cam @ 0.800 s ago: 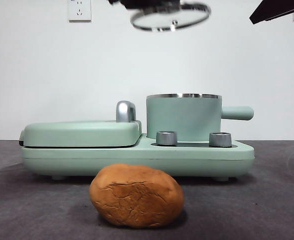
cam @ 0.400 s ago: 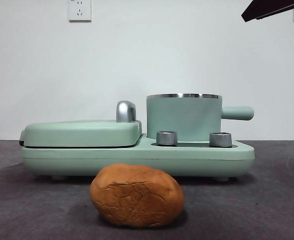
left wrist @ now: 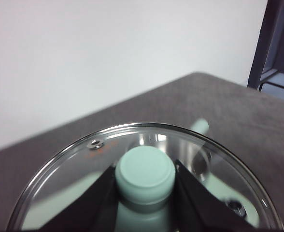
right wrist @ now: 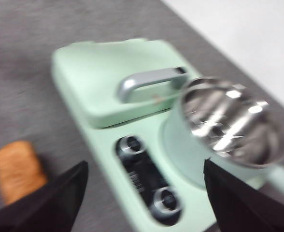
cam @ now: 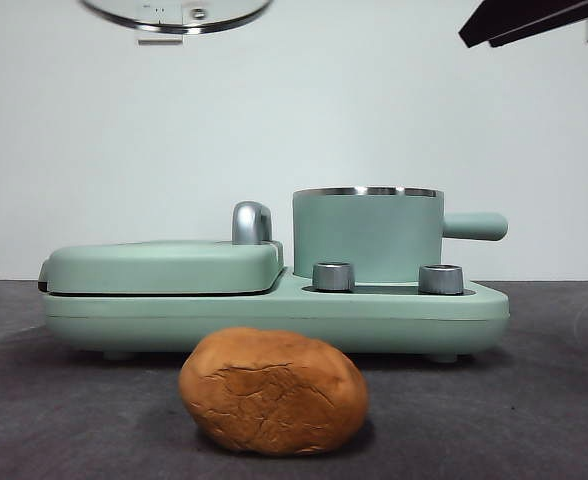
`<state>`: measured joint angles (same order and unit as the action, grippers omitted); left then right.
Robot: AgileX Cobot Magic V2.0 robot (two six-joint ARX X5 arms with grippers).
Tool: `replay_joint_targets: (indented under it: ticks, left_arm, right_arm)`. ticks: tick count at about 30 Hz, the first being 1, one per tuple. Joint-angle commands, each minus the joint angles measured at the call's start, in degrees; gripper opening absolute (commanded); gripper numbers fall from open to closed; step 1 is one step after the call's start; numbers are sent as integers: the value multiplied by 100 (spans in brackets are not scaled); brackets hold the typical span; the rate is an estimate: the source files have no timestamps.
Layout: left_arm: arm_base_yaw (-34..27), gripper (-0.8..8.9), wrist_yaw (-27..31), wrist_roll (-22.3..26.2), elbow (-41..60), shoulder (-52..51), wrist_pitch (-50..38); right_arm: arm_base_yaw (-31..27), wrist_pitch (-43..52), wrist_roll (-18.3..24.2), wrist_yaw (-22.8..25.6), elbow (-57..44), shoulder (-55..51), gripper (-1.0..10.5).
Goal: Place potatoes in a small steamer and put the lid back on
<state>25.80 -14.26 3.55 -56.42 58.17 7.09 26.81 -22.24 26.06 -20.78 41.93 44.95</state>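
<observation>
The lid [cam: 177, 14] reappeared upper left, its knob [left wrist: 144, 175] clamped in the left tool [left wrist: 144, 193].

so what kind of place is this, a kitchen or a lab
Probably a lab test bench, not a kitchen: a bare white wall with an outlet, a plain grey table, and only a mint-green cooker and one potato.
</observation>
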Motion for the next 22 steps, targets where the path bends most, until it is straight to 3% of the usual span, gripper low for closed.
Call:
replay_joint_targets:
  ticks: [1,9,22]
  left_arm:
    - [-59,15,-7,-72,66,-382,345]
    - [-269,15,101,44,122,-1060,837]
    - [-439,15,98,177,122,-1202,1147]
  right_arm:
    - [339,-505,-190,168,306,286,385]
    - [1427,-1537,-179,734,1078,1434,385]
    - [2933,-1005,-96,1224,1231,3209,385]
